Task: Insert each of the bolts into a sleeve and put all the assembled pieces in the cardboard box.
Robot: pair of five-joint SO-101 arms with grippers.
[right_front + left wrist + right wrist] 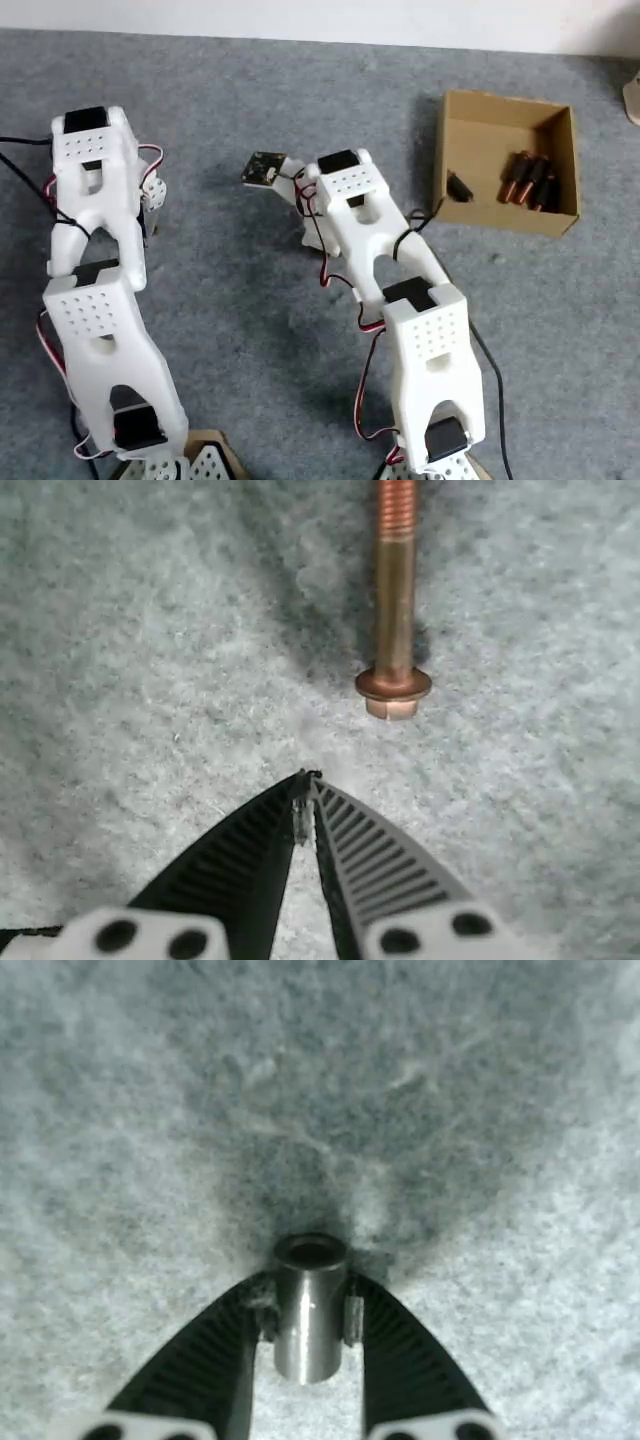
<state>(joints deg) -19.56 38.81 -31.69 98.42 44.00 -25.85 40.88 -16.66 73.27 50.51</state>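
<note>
- Left tool (305,779) is hovering pressed together, near bolt (395,600) lying on tabletop (150,630).
- Right tool (310,1322) is pinching sleeve (309,1300).
- Cardboard box (505,104) is holding probably assembled pieces (528,180).

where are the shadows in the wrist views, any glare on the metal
Left wrist view: bolt throws a soft shadow beside its shank, no harsh glare. Right wrist view: dark shadow pools around the sleeve, faint bright streak down its side.

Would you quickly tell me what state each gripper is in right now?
Left gripper: closed, holding nothing; the bolt lies loose just beyond its tips.
Right gripper: closed on a metal sleeve.
</note>
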